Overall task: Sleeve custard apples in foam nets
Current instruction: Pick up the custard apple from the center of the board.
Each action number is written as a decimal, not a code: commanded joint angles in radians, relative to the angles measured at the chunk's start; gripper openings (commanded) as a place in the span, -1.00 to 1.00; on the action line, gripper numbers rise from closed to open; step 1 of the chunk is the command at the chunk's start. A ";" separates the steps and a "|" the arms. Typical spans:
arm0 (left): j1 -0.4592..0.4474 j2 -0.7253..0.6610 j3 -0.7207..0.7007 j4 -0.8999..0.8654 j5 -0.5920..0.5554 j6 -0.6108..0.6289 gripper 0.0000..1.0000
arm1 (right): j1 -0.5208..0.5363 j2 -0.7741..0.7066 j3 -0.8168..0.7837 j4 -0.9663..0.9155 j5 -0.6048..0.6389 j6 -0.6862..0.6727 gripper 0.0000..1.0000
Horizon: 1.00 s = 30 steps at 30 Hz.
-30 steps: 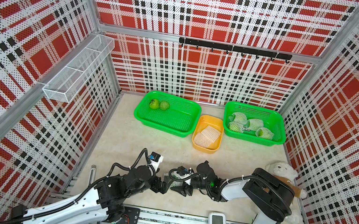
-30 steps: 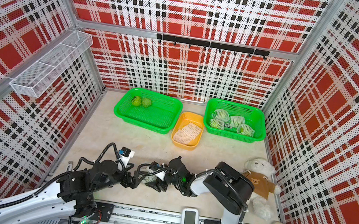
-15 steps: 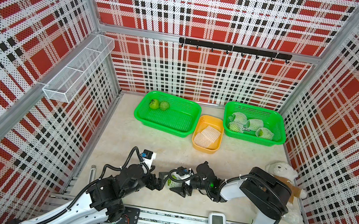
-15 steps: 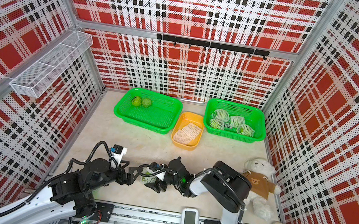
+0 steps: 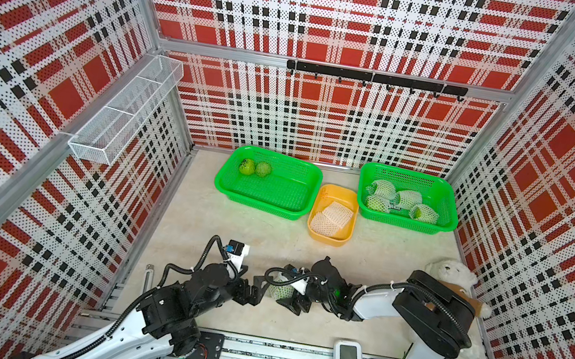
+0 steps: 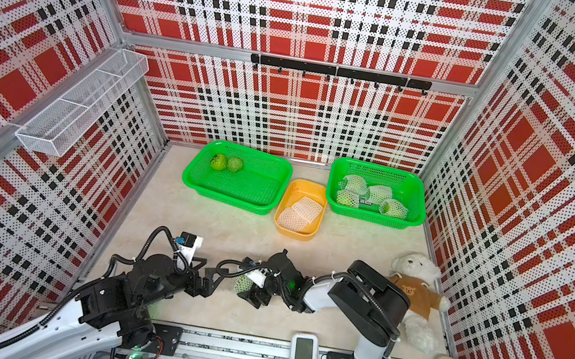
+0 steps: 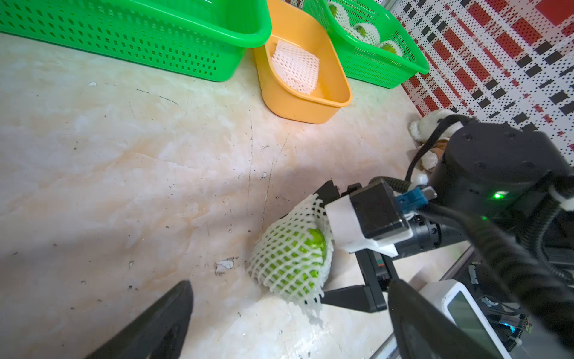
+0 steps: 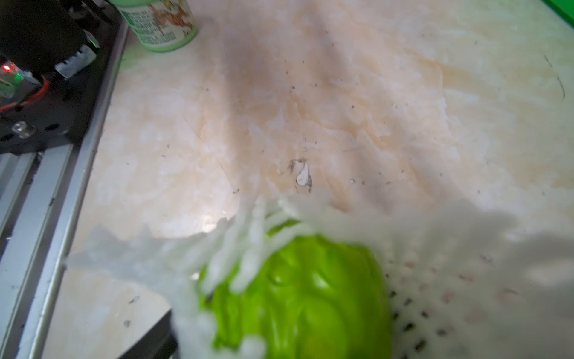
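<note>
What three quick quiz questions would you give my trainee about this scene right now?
1. How many bare custard apples lie in the left green basket?
2. True or false: the orange tray has run out of foam nets.
3. The left pincer is: A) open and empty; B) shut on a net; C) shut on a fruit.
Key: 1) two; 2) false; 3) A.

No writing can be read. A can (image 8: 161, 25) well beyond the right pincer's (image 5: 282, 292) tips bears a printed label, its lettering too blurred to make out.
</note>
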 commanded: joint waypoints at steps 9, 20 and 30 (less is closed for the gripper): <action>0.009 -0.029 -0.031 0.024 0.003 0.017 0.99 | -0.019 -0.053 0.036 -0.094 0.005 -0.013 0.45; 0.001 0.005 -0.019 0.204 0.156 0.188 0.99 | -0.194 -0.272 0.184 -0.581 -0.430 0.062 0.42; -0.185 0.165 0.098 0.328 0.095 0.558 0.99 | -0.257 -0.233 0.580 -1.399 -0.532 0.013 0.47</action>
